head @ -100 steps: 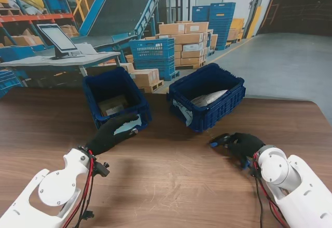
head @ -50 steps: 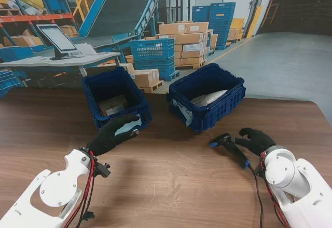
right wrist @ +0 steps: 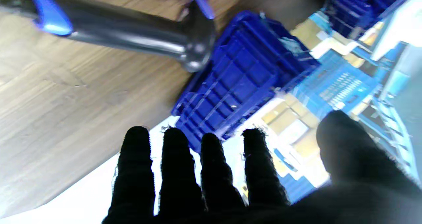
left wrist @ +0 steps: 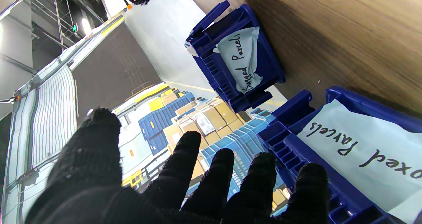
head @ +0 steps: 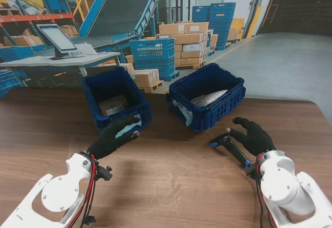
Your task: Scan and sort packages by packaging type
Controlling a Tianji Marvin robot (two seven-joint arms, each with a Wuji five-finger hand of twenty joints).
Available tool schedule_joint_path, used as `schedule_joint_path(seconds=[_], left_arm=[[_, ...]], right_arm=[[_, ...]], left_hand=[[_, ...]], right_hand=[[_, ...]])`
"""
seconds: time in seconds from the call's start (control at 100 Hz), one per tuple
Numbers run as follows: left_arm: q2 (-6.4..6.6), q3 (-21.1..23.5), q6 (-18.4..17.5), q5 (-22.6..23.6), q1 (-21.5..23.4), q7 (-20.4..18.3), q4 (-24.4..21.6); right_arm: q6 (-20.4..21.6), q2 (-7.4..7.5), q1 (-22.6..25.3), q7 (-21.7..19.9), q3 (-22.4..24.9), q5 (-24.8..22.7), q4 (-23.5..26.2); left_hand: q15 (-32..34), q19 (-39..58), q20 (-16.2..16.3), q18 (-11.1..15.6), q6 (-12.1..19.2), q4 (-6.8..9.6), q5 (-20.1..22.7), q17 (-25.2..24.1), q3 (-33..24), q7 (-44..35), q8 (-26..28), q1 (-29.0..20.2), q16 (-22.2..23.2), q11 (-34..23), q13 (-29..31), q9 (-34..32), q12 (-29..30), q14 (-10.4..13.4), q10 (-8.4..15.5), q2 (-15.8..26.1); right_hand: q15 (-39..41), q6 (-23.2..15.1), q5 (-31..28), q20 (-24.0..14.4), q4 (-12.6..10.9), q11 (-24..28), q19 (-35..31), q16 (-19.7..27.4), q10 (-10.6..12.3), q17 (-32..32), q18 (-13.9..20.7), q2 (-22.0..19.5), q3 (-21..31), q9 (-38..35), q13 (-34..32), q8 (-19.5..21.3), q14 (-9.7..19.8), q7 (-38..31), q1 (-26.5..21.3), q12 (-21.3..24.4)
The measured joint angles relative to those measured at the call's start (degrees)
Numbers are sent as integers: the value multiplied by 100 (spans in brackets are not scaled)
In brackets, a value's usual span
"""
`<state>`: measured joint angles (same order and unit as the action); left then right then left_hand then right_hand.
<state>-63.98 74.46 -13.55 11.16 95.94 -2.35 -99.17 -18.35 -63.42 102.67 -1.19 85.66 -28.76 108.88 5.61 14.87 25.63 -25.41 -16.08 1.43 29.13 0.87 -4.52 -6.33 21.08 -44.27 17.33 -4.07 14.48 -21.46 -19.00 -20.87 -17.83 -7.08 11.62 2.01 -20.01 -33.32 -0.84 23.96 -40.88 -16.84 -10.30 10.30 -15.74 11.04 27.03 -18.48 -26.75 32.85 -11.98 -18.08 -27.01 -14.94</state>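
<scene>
The wooden counter point(head: 171, 176) carries two blue crates at its far side. The right crate point(head: 207, 95) bears a paper label reading "Bagged Parcels" point(left wrist: 242, 60) and holds a grey bagged parcel point(head: 208, 97). The left crate point(head: 115, 98) bears a label reading "Boxed Parcels" point(left wrist: 359, 148) and holds a cardboard box point(head: 113, 105).

The left robot hand point(head: 113, 136), in a black glove, hangs just at the near wall of the left crate, fingers spread wide and holding nothing; its wrist view shows all five fingers point(left wrist: 214, 177) apart.

The right robot hand point(head: 252, 135) hovers over the counter near the right crate, fingers point(right wrist: 174, 164) stretched out and parted, gripping nothing.

The scanner point(head: 230, 146), black with blue trim, lies on the counter just beside the right robot hand on its left, its head point(right wrist: 194, 42) toward the crates. The hand does not touch it.
</scene>
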Motion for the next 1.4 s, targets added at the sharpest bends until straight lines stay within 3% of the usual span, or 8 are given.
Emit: schedule_joint_path(seconds=[0.21,0.32,0.5,0.59,0.76,0.93,1.08,1.4], left_arm=[[-1,-32,54,56,26,-16,-70],[5,-32,55,64,43,-66,-104],[7,-20,71,116,103,-78,-161],[7,0,90,88,146,-78,-195],[3,42,90,-15,235,-63,-240],[3,81,66,-127,321,-104,-256],[8,146,86,-142,399,-194,-271],[2,381,416,-159,549,-196,-398]], right_arm=[[611,-105,396,580,-162,355,336],[1057,-138,539,693,-284,415,414],[1544,-159,635,1088,-612,337,420],[1645,-176,652,1185,-756,234,405],[2225,-195,619,1293,-985,267,187],[2281,-194,520,1342,-1202,-148,-23],[2505,-193,443,1239,-1259,180,-214],[2491,-192,493,1262,-1248,145,-205]], left_hand=[[-86,0,0,6,2,1,-23,1,7,10,-67,-47,-75,62,-149,0,146,0,59,132],[-87,0,0,9,9,1,-23,1,73,12,-73,-44,-90,67,-149,0,194,2,66,177],[-88,0,0,10,30,1,-23,1,73,13,-133,-44,-140,67,-150,0,217,3,67,177],[-88,-51,0,10,47,1,-23,1,132,13,-137,-44,-147,67,-152,0,218,3,67,183],[-143,-56,0,10,60,1,-24,1,181,13,-139,-44,-152,68,-219,0,276,4,67,240],[-143,-66,0,11,63,1,-24,1,231,13,-140,-44,-163,68,-219,0,277,5,67,240],[-143,-128,0,11,68,1,-24,1,233,12,-141,-121,-166,68,-219,0,278,5,68,295],[-143,-195,0,11,72,1,-24,1,234,10,-141,-221,-168,68,-219,0,278,5,68,295]], right_hand=[[-186,-89,-2,2,-1,-398,291,123,57,-20,8,-131,-79,-191,60,-200,65,0,129,220],[-232,-149,-3,60,-1,-514,399,136,114,-32,8,-177,-94,-262,73,-251,70,1,169,298],[-304,-238,-4,88,-1,-613,516,195,186,-76,12,-177,-120,-337,74,-280,171,1,170,342],[-310,-238,-4,135,-1,-671,580,198,190,-77,25,-177,-120,-354,74,-286,172,1,171,356],[-357,-253,-4,199,-1,-683,716,262,237,-102,138,-177,-120,-394,111,-288,212,-20,174,358],[-357,-208,-4,268,-1,-749,782,264,237,-3,287,-177,-120,-395,111,-300,214,-38,174,359],[-358,-157,-4,272,-1,-749,784,264,237,-2,287,-177,-120,-395,111,-300,214,-38,175,359],[-358,-134,-4,273,-1,-749,786,264,237,-8,287,-177,-120,-395,111,-300,214,-22,176,359]])
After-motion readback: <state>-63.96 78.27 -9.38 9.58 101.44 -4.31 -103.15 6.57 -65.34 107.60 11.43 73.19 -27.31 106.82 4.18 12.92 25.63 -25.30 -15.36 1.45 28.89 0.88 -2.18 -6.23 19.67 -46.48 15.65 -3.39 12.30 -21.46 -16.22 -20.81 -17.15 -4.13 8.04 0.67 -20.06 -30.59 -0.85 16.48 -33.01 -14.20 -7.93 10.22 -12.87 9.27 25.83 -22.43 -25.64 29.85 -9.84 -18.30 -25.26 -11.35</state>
